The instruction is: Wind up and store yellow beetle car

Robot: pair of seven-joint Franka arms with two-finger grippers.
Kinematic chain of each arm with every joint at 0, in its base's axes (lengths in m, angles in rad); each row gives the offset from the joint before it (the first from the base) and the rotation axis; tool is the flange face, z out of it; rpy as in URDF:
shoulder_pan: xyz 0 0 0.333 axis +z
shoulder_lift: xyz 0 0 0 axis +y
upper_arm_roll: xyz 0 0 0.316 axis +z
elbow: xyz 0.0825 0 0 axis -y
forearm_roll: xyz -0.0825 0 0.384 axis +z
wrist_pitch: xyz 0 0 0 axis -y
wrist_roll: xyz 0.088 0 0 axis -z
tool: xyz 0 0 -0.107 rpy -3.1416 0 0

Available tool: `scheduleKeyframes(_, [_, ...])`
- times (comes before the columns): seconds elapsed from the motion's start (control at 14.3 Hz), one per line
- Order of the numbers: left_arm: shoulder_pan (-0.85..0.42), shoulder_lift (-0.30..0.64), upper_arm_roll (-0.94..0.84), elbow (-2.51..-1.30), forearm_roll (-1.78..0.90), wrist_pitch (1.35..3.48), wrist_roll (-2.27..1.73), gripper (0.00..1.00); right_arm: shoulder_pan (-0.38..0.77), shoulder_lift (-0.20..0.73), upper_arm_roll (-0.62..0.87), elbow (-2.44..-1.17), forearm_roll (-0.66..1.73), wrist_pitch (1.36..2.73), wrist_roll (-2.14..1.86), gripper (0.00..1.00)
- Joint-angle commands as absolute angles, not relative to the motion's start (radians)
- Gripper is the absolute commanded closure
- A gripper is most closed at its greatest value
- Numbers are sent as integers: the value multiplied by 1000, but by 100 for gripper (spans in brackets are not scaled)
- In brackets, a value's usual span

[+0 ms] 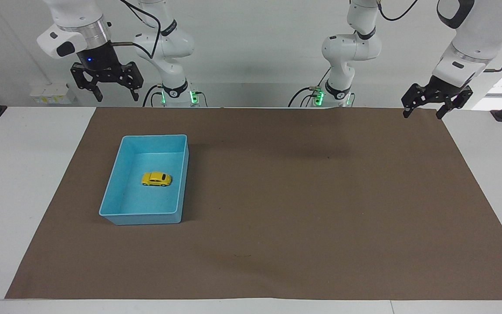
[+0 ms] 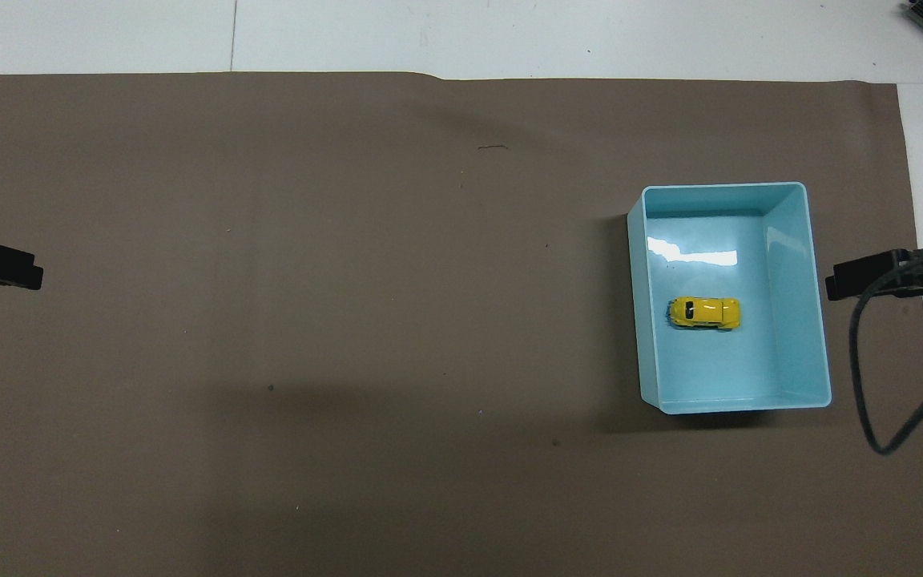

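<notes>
Yellow beetle car sits on its wheels inside your blue bin, toward the right arm's end. Right gripper and left gripper hang raised, jaws spread, holding nothing.

Brown mat (on white table)

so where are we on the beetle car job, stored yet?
Storing looks done: the tiny yellow beetle toy car sits on its wheels inside the light blue plastic bin, untouched. Nothing is in hand: the right gripper and left gripper hang open and empty, raised at the robots' edge of the table. Whether it was wound cannot be told.
</notes>
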State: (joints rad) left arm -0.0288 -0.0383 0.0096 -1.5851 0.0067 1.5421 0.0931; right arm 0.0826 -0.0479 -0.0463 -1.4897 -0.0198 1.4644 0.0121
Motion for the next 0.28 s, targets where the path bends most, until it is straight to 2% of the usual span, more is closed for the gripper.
scheduleKeyframes(0.0, [-8,-35,-2,-1574,-6,1537,92,0,87,-40,-48,-1468,-29,1457,21,0])
scheduleKeyframes(0.21, [-8,-35,-2,-1574,-6,1537,92,0,81,-41,-49,-1467,-25,1457,18,0])
